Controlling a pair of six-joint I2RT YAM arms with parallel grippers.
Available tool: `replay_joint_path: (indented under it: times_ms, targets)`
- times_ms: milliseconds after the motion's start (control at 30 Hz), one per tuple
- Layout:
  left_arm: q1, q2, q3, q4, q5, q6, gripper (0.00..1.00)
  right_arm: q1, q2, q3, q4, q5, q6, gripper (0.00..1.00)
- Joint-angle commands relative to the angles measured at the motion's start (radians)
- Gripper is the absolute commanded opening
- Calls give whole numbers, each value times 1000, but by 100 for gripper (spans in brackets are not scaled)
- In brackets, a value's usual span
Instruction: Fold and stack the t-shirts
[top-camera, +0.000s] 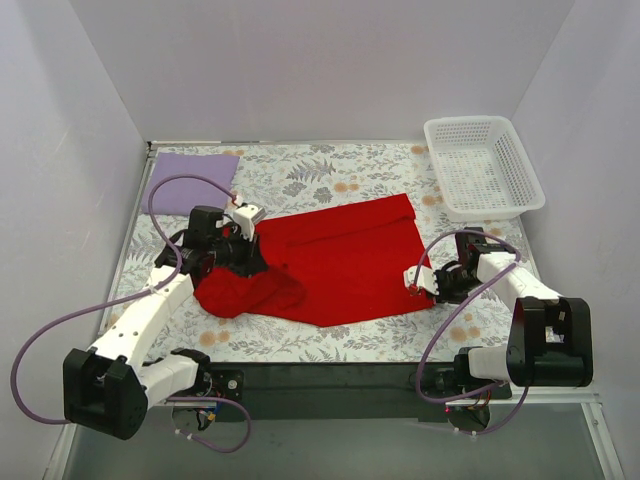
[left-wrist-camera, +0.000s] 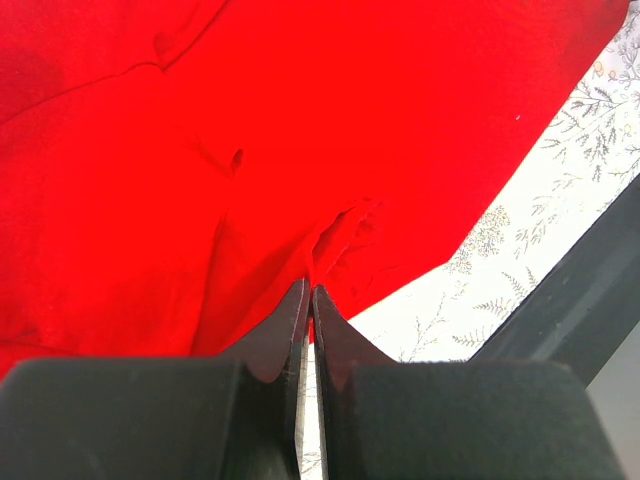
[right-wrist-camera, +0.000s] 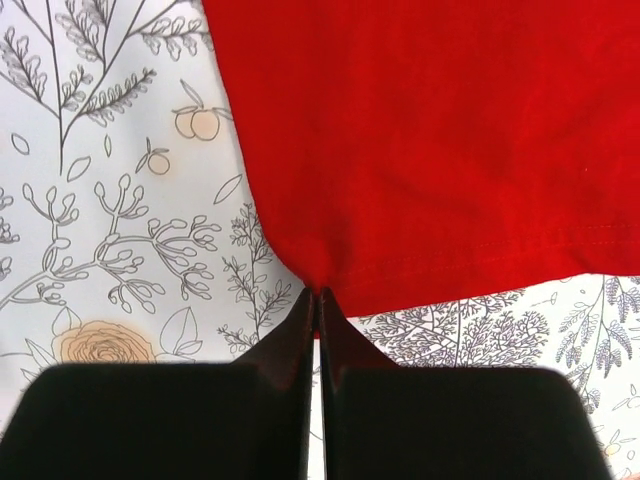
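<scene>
The red t-shirt (top-camera: 340, 260) lies spread across the middle of the table, bunched up at its left end. My left gripper (top-camera: 243, 245) is shut on a fold of the red shirt at that left end; the left wrist view shows the cloth (left-wrist-camera: 250, 160) pinched at my fingertips (left-wrist-camera: 310, 292). My right gripper (top-camera: 417, 283) is shut on the shirt's right front corner, at the hem (right-wrist-camera: 420, 140); the jaws are closed on it (right-wrist-camera: 317, 293). The pale lavender t-shirt (top-camera: 192, 176) lies as a flat folded rectangle at the far left corner.
A white plastic mesh basket (top-camera: 483, 165) stands at the far right corner. The floral tablecloth (top-camera: 330, 175) covers the table. White walls close in the left, back and right sides. A black bar (top-camera: 330, 377) runs along the near edge.
</scene>
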Motion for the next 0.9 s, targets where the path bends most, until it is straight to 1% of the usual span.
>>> replay_joint_path:
  times_ms: [0,167,233,433,600,867]
  targets:
    - [-3,-58,-9,9,13,13,0,-6,-2,43,-19,-61,61,1]
    - [-2,-94,0,-6,13,13,0,-4,23,135,-53,-131,156,1]
    - [-3,-115,7,-15,10,13,0,-4,41,154,-76,-165,159,1]
    - [-3,-173,44,-66,-25,11,0,-4,86,222,-73,-243,240,1]
    - [-3,-241,54,-72,-74,10,0,-6,112,282,-68,-268,316,1]
    - [-3,-319,69,-81,-152,7,0,-21,165,365,-39,-245,409,1]
